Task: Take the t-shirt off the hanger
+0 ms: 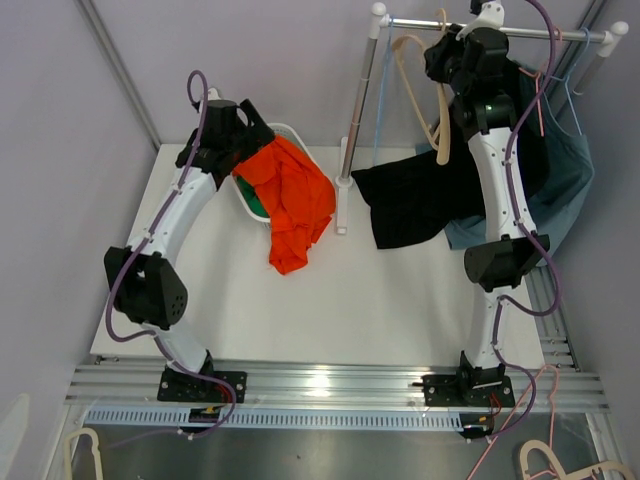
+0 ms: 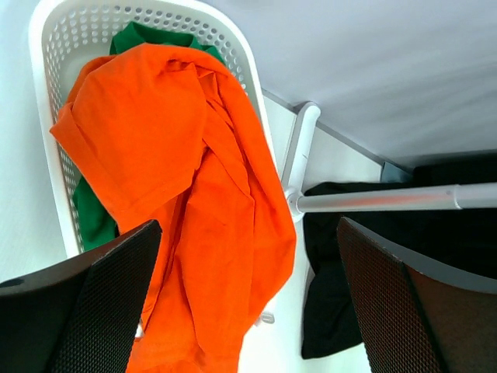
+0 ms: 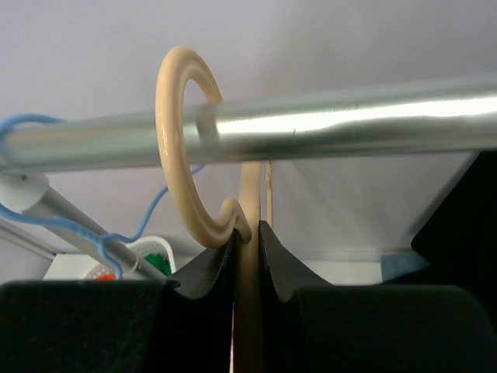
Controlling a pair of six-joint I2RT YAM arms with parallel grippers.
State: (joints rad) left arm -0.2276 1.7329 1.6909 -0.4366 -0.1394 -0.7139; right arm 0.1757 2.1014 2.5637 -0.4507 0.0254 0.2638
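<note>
An orange t-shirt (image 1: 295, 200) lies draped over the rim of a white basket (image 1: 292, 130) and hangs onto the table. It fills the left wrist view (image 2: 178, 179), over a green garment (image 2: 93, 217). My left gripper (image 2: 245, 233) is open and empty just above it, over the basket (image 1: 245, 135). My right gripper (image 1: 445, 55) is up at the rail (image 1: 520, 33), shut on the neck of a bare cream hanger (image 3: 175, 155) whose hook is over the rail (image 3: 349, 124). A black t-shirt (image 1: 410, 205) lies under the rail.
A teal garment (image 1: 565, 170) hangs at the rail's right end. A blue wire hanger (image 3: 31, 128) hangs at the left end. The rack's upright post (image 1: 360, 100) stands between basket and black shirt. Spare hangers (image 1: 560, 462) lie below the table's front edge.
</note>
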